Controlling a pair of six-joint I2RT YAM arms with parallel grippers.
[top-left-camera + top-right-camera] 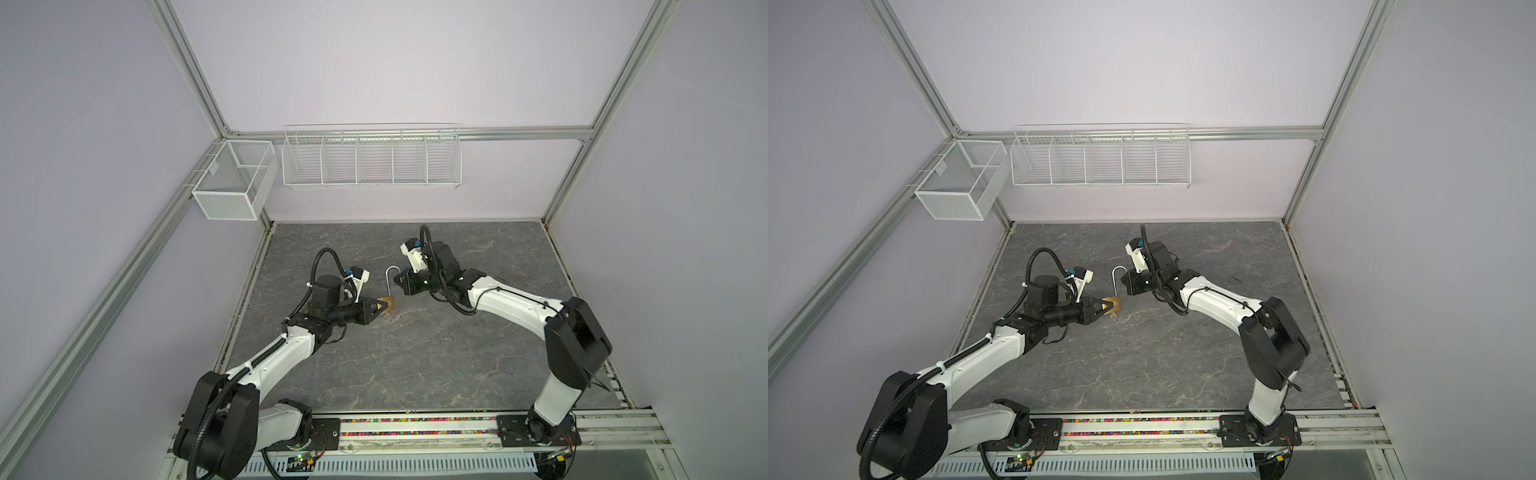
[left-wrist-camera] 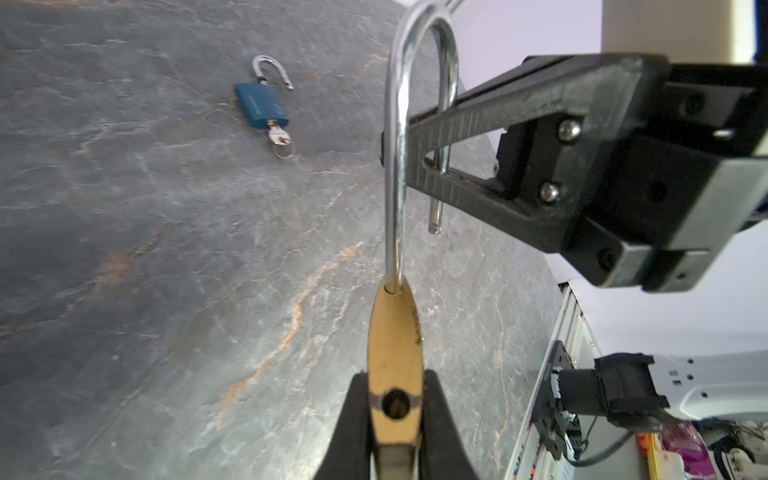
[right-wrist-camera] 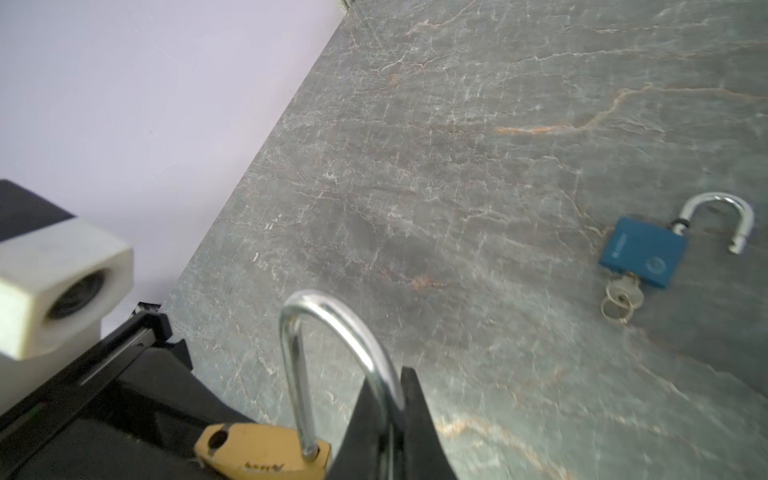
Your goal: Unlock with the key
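A brass padlock (image 1: 388,304) (image 1: 1115,303) is held above the grey table, its long silver shackle (image 1: 388,278) (image 2: 395,166) (image 3: 332,316) pointing toward the back wall. The shackle's free leg is out of the body. My left gripper (image 1: 384,306) (image 2: 395,376) is shut on the brass body (image 2: 395,332). My right gripper (image 1: 398,279) (image 3: 390,378) is shut on the shackle's free leg. Both wrist views show a blue padlock (image 2: 261,104) (image 3: 642,251) flat on the table, shackle open, a key (image 2: 279,136) (image 3: 622,291) in its base.
Two white wire baskets (image 1: 235,178) (image 1: 372,158) hang on the back walls above the table. A metal rail (image 1: 415,428) with the arm bases runs along the front edge. The right arm's wrist housing (image 2: 623,166) stands close beside the shackle.
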